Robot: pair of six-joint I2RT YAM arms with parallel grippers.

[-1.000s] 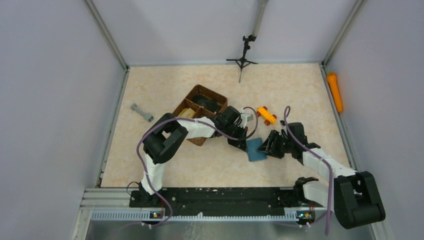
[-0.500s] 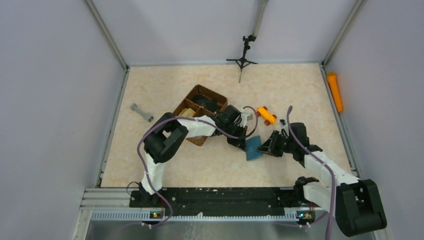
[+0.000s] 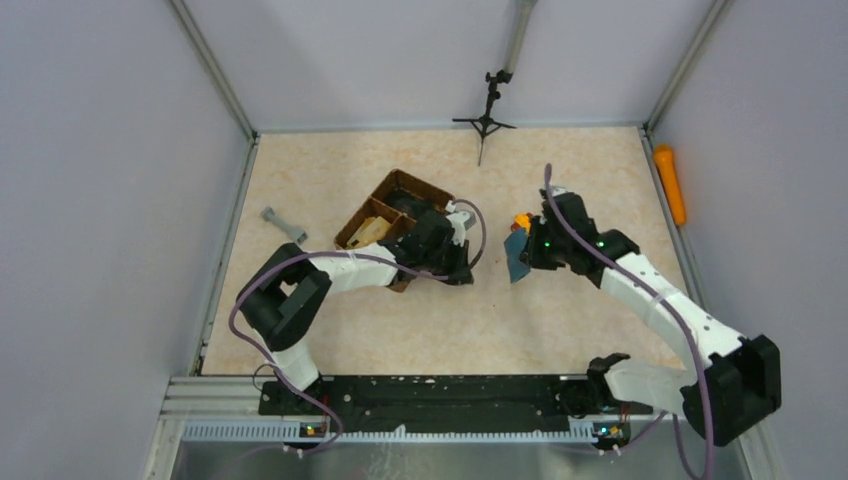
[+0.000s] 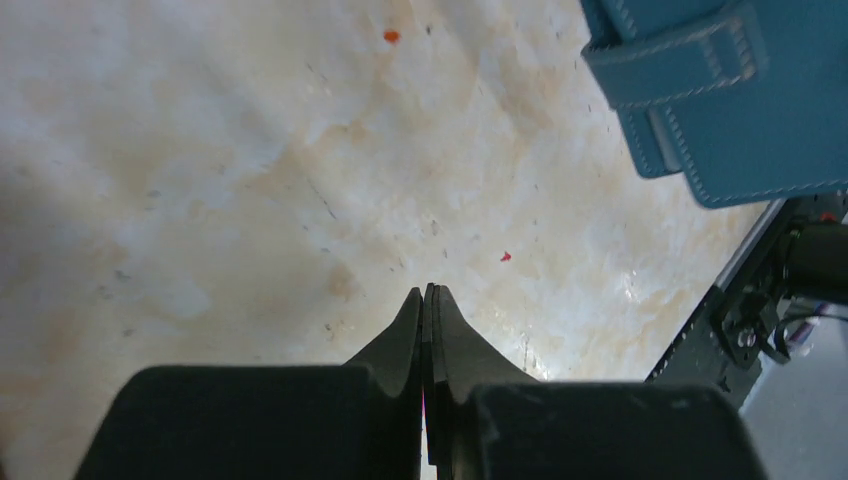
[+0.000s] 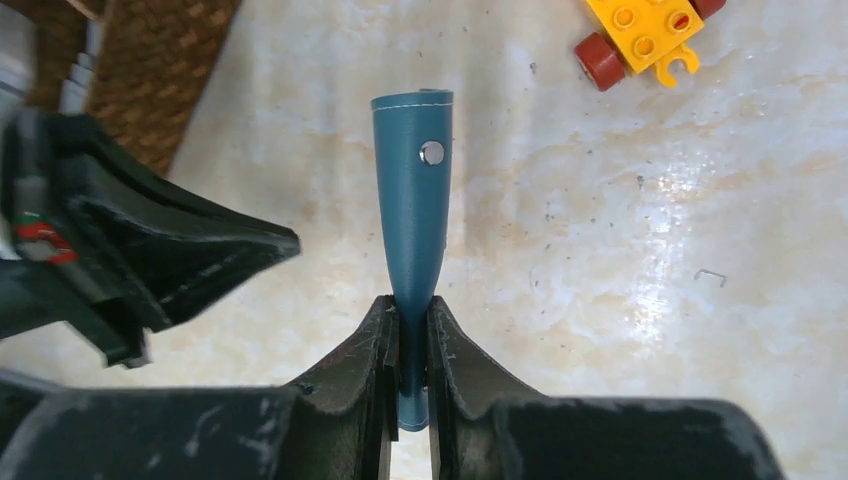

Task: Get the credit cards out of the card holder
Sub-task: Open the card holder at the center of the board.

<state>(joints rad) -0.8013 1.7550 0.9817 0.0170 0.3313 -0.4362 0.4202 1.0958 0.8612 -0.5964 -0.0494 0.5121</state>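
The teal-blue card holder (image 3: 517, 256) hangs closed in my right gripper (image 3: 528, 250), lifted off the table next to the yellow toy. In the right wrist view it stands edge-on (image 5: 412, 200) with a metal snap, pinched at its lower end between the jaws of that gripper (image 5: 412, 345). My left gripper (image 3: 458, 266) is shut, just left of the holder and beside the basket. In the left wrist view its tips (image 4: 428, 293) meet over bare table, with the holder (image 4: 720, 90) at the upper right. A thin dark strip sits between the pads; no card shows anywhere.
A brown woven divided basket (image 3: 372, 208) lies under the left forearm. A yellow toy car (image 5: 645, 30) lies behind the holder. A grey piece (image 3: 283, 223) lies at the left, an orange cylinder (image 3: 670, 183) at the right wall and a small black tripod (image 3: 487, 110) at the back.
My right gripper has lifted the card holder off the table and carried it back toward the yellow toy. My left gripper has drawn away to the left, toward the basket.
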